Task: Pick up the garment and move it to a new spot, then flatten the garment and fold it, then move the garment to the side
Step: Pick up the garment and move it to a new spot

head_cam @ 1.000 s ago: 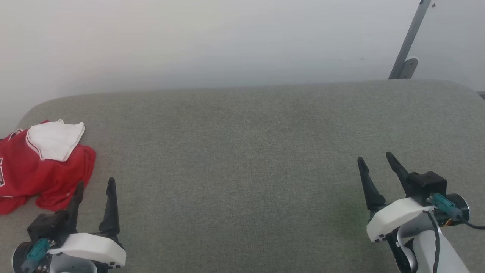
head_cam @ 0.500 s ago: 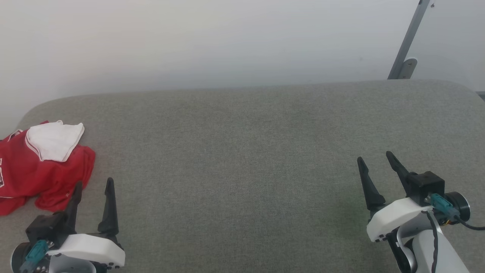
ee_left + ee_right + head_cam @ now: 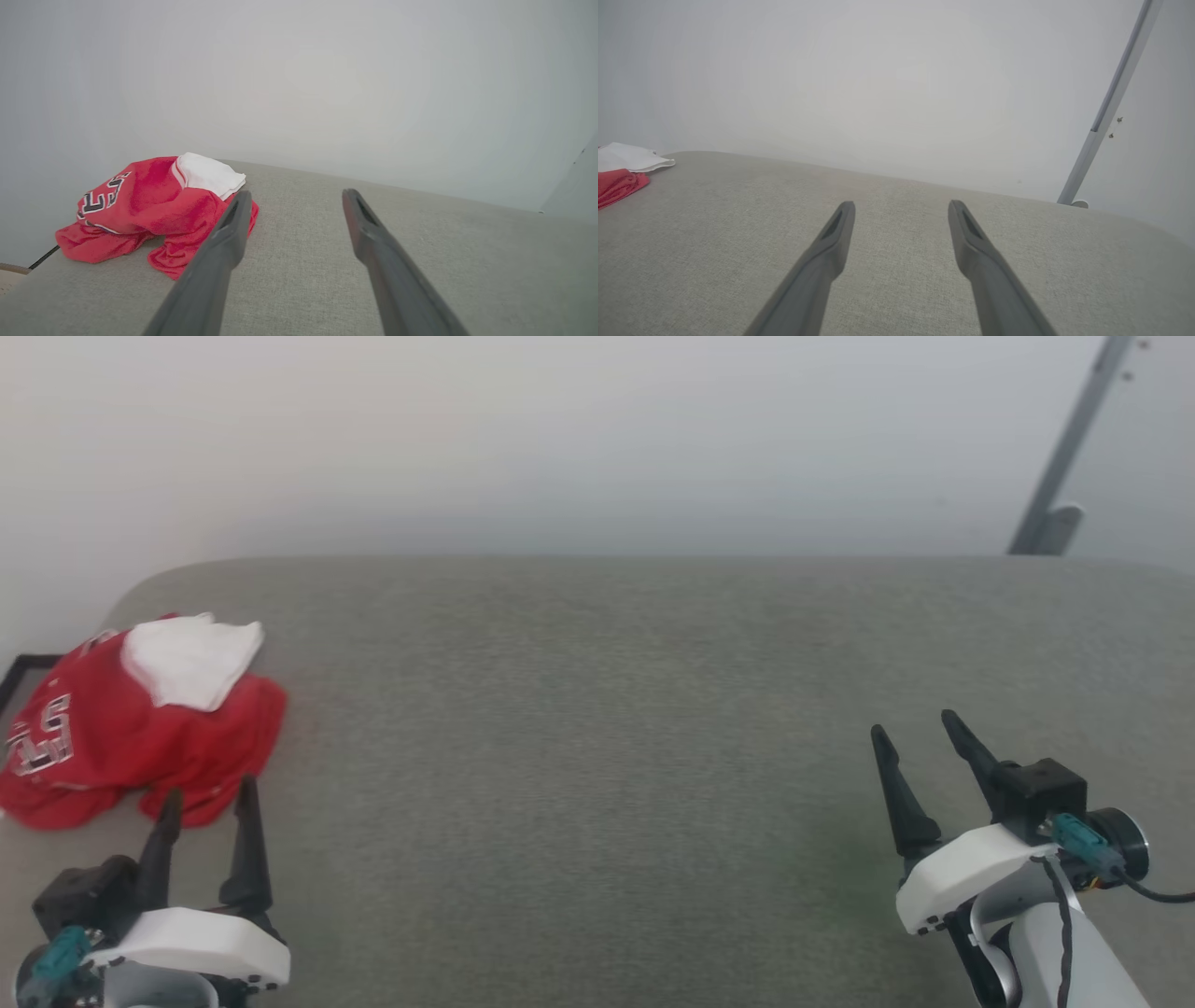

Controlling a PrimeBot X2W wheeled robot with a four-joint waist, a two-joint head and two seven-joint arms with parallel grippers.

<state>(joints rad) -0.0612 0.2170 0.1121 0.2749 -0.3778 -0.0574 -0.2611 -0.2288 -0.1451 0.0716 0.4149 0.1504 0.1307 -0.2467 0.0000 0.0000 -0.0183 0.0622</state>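
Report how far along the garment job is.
Done: nothing yet. The garment lies crumpled at the left end of the grey cushion, with a white sleeve on top.
In hand: the left pincer, open, points at its near edge; whether it touches is unclear. The right pincer hangs open over bare cushion.
Left: pick up, move, flatten, fold, set aside.

shirt [image 3: 140, 728]: crumpled, lettering partly folded under, can't read whole | R wrist view: shirt cut by left edge | pole [image 3: 1071, 439]: top cut off, upper right | R arm [image 3: 1064, 961]: cut by bottom edge
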